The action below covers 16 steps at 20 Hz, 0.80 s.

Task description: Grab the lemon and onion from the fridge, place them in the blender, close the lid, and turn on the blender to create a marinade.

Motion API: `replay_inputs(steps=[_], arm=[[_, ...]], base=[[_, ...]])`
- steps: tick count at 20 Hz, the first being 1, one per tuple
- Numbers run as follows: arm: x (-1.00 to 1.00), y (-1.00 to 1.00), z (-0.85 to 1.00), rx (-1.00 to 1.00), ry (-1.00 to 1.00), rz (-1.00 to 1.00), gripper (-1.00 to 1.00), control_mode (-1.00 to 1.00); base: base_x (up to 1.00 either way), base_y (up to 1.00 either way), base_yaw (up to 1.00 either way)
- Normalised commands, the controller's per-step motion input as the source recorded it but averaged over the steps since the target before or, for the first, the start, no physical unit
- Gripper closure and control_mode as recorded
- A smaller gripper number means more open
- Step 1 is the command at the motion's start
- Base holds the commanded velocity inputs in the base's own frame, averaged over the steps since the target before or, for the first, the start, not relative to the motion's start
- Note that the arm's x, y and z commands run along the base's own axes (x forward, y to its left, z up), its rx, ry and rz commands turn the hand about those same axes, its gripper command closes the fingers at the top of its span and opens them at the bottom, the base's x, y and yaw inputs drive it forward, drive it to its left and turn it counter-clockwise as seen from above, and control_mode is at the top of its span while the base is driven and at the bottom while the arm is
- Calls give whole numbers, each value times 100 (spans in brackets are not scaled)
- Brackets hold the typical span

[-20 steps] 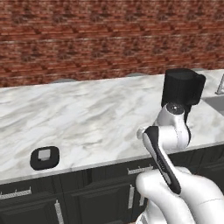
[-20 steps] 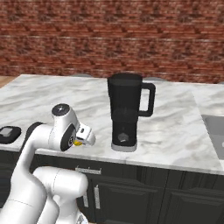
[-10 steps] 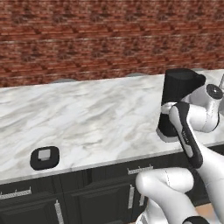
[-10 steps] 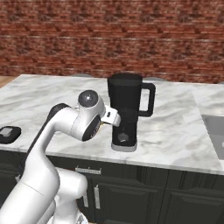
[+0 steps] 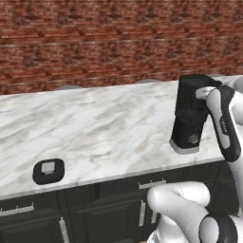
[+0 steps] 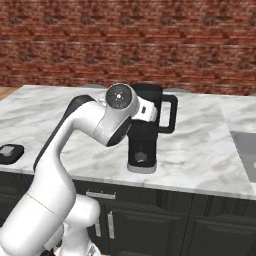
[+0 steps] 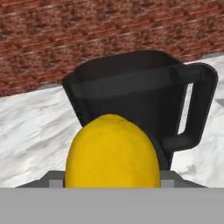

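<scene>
The white arm rises from the base, bends at a dark-jointed elbow, and reaches forward at raised height. In the right base view the round wrist joint faces the camera and partly hides the gripper. In the hand view the gripper [image 7: 112,183] points level and forward, its jaws closed on the lemon [image 7: 112,151], which sits between both finger tips.

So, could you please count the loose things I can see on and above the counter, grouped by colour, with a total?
Black: 2 (the blender and the lid, which has a light grey square in its centre)
Yellow: 1 (the lemon, held in the claw in front of the blender)
Total: 3
</scene>
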Motion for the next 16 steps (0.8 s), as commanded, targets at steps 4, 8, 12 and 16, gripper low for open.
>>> replay_inputs(steps=[4, 8, 12, 16], arm=[[24, -19, 41, 0, -30, 0, 100, -100], [47, -19, 54, 0, 5, 0, 100, -100], [91, -8, 20, 0, 37, 0, 100, -100], [91, -13, 1, 0, 27, 0, 100, -100]], base=[[0, 0, 0], [0, 0, 0], [0, 0, 0], [0, 0, 0]])
